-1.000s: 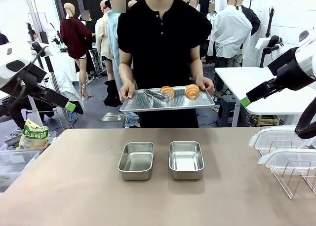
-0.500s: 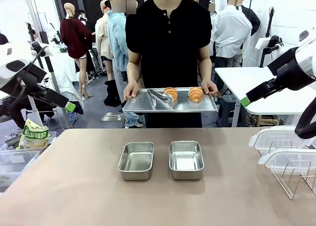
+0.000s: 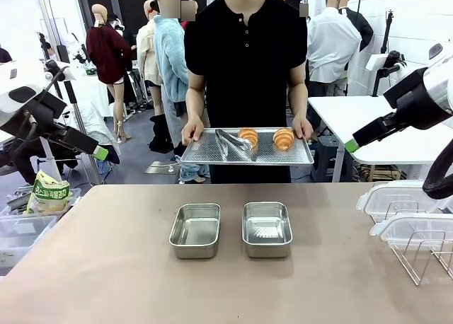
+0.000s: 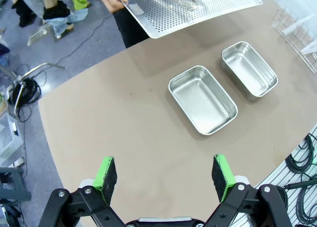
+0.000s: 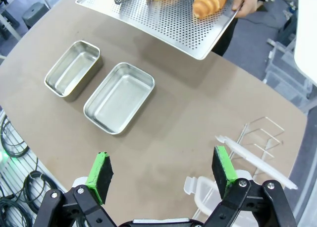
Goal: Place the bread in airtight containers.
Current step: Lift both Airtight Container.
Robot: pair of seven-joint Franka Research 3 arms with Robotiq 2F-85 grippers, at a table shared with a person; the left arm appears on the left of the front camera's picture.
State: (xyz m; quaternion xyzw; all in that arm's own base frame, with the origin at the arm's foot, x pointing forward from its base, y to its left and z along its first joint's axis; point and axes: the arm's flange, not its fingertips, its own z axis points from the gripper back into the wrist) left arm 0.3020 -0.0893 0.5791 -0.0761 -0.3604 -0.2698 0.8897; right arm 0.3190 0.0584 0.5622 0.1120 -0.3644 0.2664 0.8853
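— Two steel tubs (image 3: 195, 229) stand in the middle of the brown desk (image 3: 106, 267), both empty, yes?
— Yes, side by side, close but not touching. At the right end of the desk is a wire rack (image 3: 425, 253) with clear lids (image 3: 396, 200). Behind the desk is a busy workshop room.
— And the croissants (image 3: 248, 136)?
— Both lie on a perforated tray (image 3: 212, 153), beside metal tongs (image 3: 230, 141). A person at the far side holds this tray with both hands (image 3: 192, 131), at the desk's far edge.
— Where are the tools?
— The left tool (image 4: 165, 173) is raised at the desk's left side, its jaws wide apart, holding nothing. The right tool (image 5: 162, 170) is the same at the right side. The croissants are well apart from both, beyond the tubs.
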